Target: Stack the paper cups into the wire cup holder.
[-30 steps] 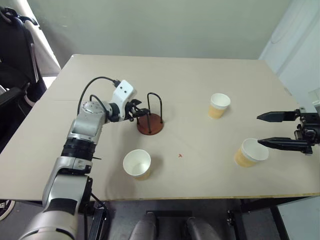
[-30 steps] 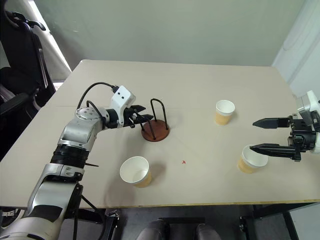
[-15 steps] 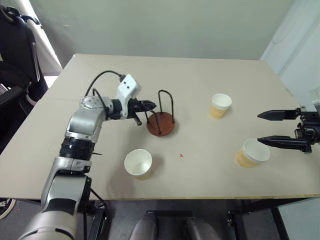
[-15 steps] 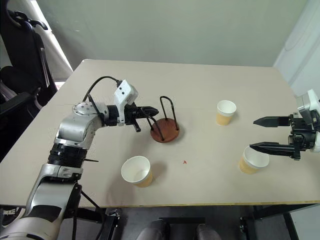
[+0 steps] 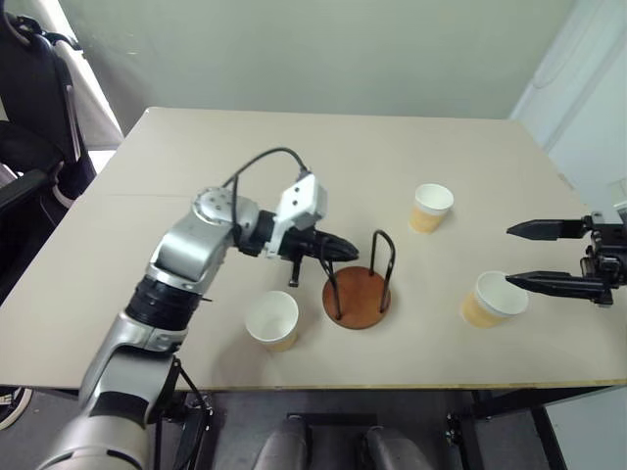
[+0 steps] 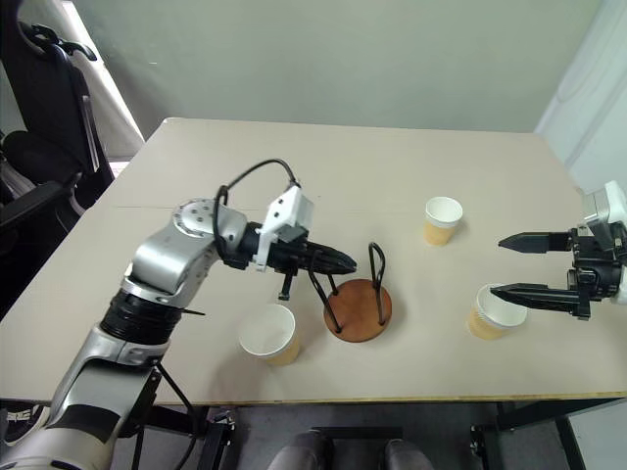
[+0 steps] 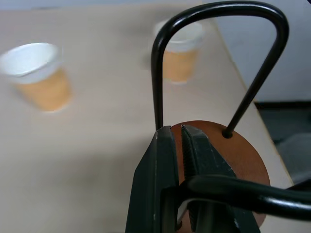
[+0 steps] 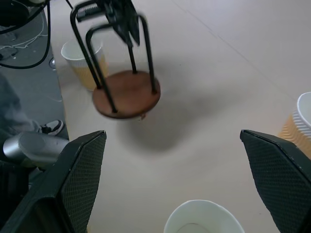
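The wire cup holder [image 5: 358, 300], a reddish-brown disc with two black wire loops, is near the front middle of the table. My left gripper [image 5: 342, 249] is shut on one loop [image 7: 160, 82]. In the right wrist view the holder [image 8: 126, 93] looks tilted and slightly raised above its shadow. One paper cup [image 5: 271, 320] stands upright just left of the holder. A second cup [image 5: 430, 207] stands farther back on the right. The third cup [image 5: 493, 299] stands at the front right. My right gripper [image 5: 511, 256] hangs open beside it, its lower finger over the rim.
The tan table [image 5: 294, 157] has free room across its back half. A black chair [image 5: 29, 98] stands off the table's left side. The front edge lies close below the holder and the nearest cup.
My left gripper closed on the holder's wire loop and pulled the holder to the right and toward the front edge, beside the front-left cup. The right arm has stayed put.
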Controlling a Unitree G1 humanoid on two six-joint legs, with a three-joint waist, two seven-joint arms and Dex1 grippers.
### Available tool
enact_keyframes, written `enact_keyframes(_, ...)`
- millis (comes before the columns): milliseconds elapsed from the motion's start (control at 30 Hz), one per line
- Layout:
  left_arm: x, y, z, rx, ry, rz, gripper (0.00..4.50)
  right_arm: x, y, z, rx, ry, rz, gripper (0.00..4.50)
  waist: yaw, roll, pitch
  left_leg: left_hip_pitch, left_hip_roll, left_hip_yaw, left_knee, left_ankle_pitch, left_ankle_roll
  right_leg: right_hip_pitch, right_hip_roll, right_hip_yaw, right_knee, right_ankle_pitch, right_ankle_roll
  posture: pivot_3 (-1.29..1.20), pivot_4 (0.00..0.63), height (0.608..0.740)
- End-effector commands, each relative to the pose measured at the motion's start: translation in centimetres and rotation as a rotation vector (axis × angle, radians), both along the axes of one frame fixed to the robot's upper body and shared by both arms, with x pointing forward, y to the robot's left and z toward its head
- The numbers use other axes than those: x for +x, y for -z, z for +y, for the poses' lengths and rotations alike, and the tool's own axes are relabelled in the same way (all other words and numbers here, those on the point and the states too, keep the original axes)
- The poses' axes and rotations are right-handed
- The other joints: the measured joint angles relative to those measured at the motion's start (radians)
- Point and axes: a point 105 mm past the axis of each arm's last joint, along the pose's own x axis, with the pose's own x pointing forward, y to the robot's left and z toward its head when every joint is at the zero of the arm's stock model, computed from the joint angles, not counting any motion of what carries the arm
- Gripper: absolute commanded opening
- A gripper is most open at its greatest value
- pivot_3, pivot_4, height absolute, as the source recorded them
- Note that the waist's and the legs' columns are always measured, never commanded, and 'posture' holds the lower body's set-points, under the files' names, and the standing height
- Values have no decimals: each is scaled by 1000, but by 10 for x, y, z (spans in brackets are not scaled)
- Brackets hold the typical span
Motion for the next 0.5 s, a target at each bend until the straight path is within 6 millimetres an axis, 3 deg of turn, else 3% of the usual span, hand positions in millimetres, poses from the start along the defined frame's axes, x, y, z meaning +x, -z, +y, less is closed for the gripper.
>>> enact_keyframes(33,1,-1,-7,29,55,-81,20,-5,-14,-2,-5,14,-59,4500,0,0,0,0,0,0,0,0,0,0,0,0,0,0,0,0,150,740)
enact_keyframes(267,5,6,-18,12,65,-87,20,-12,-13,-4,-7,43,-53,4500,1,0,0,-1,0,0,0,-1,1,0,0,0,0,0,0,0,150,740)
enact_keyframes(500,5,29,-16,86,26,-33,20,-15,-13,-4,-12,61,-57,4500,0,0,0,-1,0,0,0,-1,1,0,0,0,0,0,0,0,150,740)
